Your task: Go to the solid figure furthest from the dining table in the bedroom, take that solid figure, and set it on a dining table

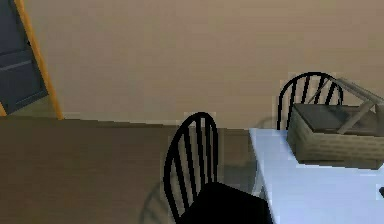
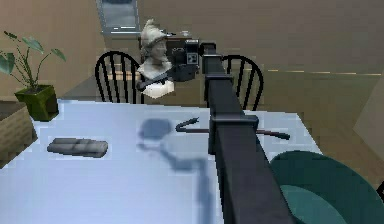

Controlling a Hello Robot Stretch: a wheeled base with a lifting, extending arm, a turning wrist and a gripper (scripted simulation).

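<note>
Above the pale blue desk, the robot's hand held the grey-white solid figure clear of the top, arm stretched far out, apparently poised for setting it down there.

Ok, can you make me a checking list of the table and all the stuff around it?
surface: light blue table, flat.
job's things: small statue, hanging at the gripper above the table.
clutter: potted plant, basket, flat grey thing, thin dark bent thing, teal dishes.
grippers: gripper holds the statue.
cables: nothing seen.
surroundings: black chairs, door, beige wall.
</note>
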